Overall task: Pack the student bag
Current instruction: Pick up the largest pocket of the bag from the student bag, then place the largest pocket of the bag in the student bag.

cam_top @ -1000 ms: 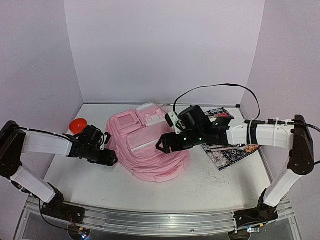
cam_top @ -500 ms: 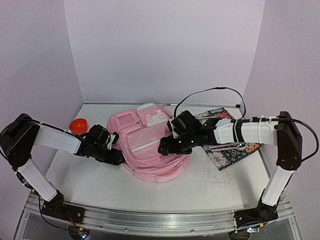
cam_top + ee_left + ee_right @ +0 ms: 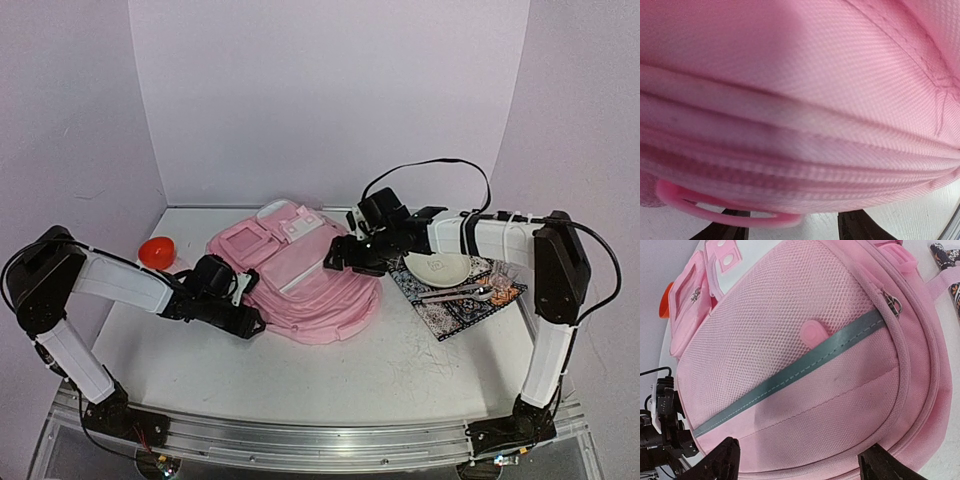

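Observation:
The student bag (image 3: 300,285), a big soft pink backpack, lies flat in the middle of the table with its front pockets facing up. My left gripper (image 3: 250,322) is low at the bag's near-left edge. In the left wrist view the bag (image 3: 805,85) fills the frame. The left gripper (image 3: 792,222) has its jaws apart and its tips hidden under the bag's zip seam, beside a pink loop (image 3: 715,210). My right gripper (image 3: 340,262) hovers open at the bag's far right side. In the right wrist view this gripper (image 3: 800,462) looks down on the mesh pocket and grey stripe (image 3: 805,367).
An orange bowl (image 3: 156,251) sits left of the bag. To the right, a patterned mat (image 3: 455,305) carries a white plate (image 3: 437,266) and cutlery (image 3: 470,292). White walls close in the back and both sides. The right arm's black cable loops above the mat.
The left gripper slid right along the bag's near edge. The right arm drew back toward the far right, uncovering the plate. The bag now lies flatter and shifted slightly left.

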### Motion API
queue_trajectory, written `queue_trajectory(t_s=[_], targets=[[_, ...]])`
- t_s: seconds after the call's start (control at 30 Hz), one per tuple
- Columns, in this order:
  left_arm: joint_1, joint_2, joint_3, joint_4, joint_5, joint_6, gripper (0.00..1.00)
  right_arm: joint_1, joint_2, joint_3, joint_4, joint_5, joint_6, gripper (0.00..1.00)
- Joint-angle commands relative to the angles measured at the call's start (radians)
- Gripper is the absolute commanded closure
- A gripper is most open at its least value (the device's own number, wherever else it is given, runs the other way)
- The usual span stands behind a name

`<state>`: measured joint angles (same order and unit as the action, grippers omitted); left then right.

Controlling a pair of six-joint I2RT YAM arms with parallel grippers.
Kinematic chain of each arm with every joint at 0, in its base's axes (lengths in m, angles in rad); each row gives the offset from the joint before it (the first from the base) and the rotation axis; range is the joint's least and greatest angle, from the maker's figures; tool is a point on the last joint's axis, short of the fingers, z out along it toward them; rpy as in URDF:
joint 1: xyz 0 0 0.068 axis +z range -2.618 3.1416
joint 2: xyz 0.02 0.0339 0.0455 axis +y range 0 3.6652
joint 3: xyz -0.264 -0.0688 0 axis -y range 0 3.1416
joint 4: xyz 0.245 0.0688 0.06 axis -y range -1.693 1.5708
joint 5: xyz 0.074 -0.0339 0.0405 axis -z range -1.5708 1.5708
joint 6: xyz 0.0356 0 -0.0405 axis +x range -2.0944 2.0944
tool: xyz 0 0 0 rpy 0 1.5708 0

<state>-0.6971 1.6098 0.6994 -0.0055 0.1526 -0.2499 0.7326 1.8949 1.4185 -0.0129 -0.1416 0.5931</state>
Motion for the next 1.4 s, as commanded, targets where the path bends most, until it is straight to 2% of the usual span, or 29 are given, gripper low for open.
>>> queue_trajectory(t_s=[0.0, 0.17, 0.3, 0.5, 0.7, 0.73, 1.07, 1.2, 1.37], targets=[[-0.055, 0.014, 0.012, 0.025, -0.065, -0.013, 0.40, 0.010, 0.012, 0.012, 0.034, -0.068, -0.011, 0.20], [-0.079, 0.029, 0.006, 0.025, -0.191, -0.055, 0.48, 0.010, 0.004, -0.014, 0.056, -0.074, 0.003, 0.20], [-0.086, 0.057, 0.021, 0.026, -0.232, -0.043, 0.56, 0.010, 0.006, -0.024, 0.066, -0.083, 0.010, 0.20], [-0.103, 0.060, 0.023, -0.017, -0.216, -0.044, 0.77, 0.010, -0.025, -0.064, 0.071, -0.063, 0.025, 0.20], [-0.104, -0.051, -0.041, -0.056, -0.164, -0.093, 0.99, 0.005, -0.117, -0.187, 0.072, -0.013, 0.107, 0.20], [-0.104, -0.060, -0.046, -0.058, -0.159, -0.101, 1.00, 0.005, -0.131, -0.216, 0.071, -0.007, 0.126, 0.20], [-0.104, -0.028, -0.042, -0.063, -0.035, -0.156, 0.99, 0.005, -0.211, -0.445, 0.198, -0.064, 0.318, 0.20], [-0.104, -0.044, -0.056, -0.065, -0.051, -0.169, 0.79, 0.007, -0.220, -0.483, 0.229, -0.083, 0.343, 0.20], [-0.106, -0.069, -0.068, -0.074, -0.121, -0.193, 0.67, 0.007, -0.230, -0.500, 0.248, -0.085, 0.347, 0.21]])
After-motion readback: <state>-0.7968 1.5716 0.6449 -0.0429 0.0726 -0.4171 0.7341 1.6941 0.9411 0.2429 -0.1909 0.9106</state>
